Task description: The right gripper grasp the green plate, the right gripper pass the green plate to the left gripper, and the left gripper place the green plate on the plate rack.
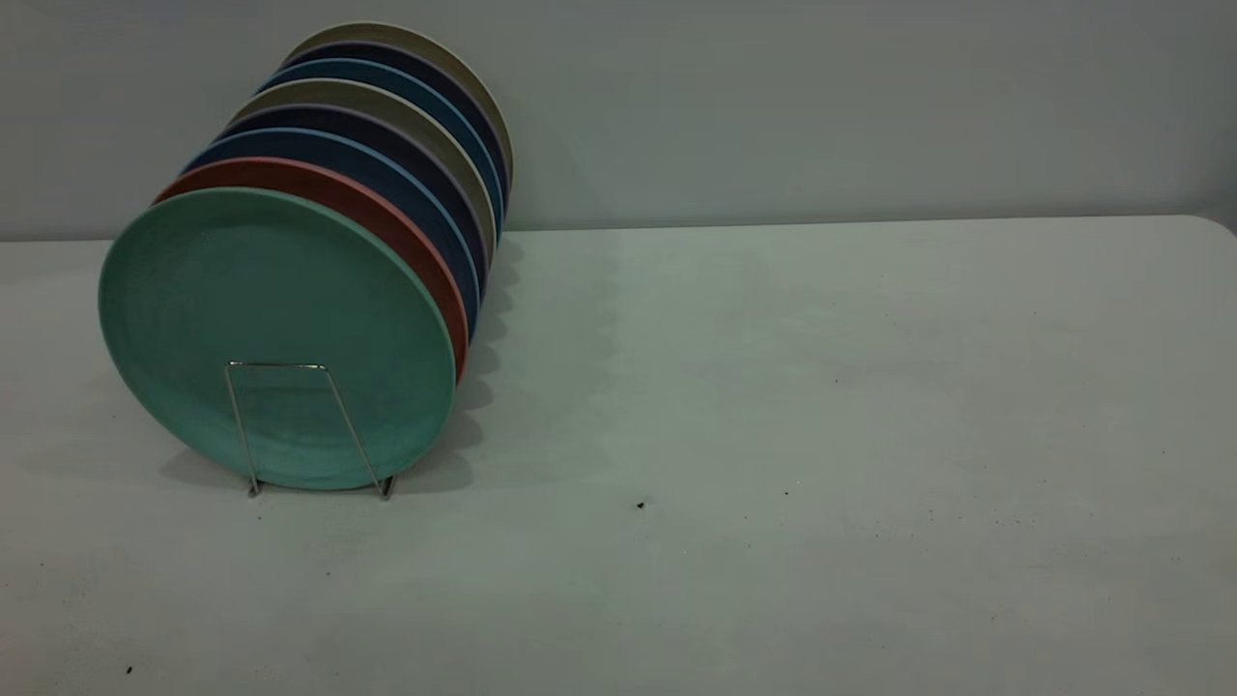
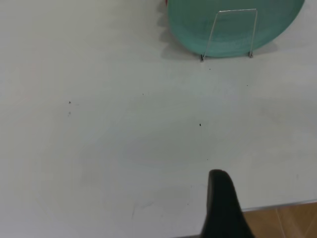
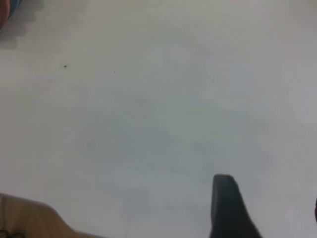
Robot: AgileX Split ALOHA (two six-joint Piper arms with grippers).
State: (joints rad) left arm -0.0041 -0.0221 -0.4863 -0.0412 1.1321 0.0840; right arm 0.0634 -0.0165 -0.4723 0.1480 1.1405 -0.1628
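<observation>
The green plate (image 1: 275, 329) stands upright in the front slot of the plate rack (image 1: 275, 364), at the table's left in the exterior view. It leans behind a wire loop. Neither gripper shows in the exterior view. The left gripper (image 2: 270, 191) shows one black finger (image 2: 220, 203) in its wrist view, open and empty over bare table, well away from the green plate (image 2: 188, 25) and the rack loop (image 2: 237, 10). The right gripper (image 3: 270, 193) is open and empty over bare table, with one finger (image 3: 225, 208) in view.
Behind the green plate the rack holds a salmon-pink plate (image 1: 387, 217), dark blue plates (image 1: 367, 159) and beige ones. The white table (image 1: 773, 435) spreads to the right. Its front edge and the wooden floor (image 2: 282, 223) lie near the left gripper.
</observation>
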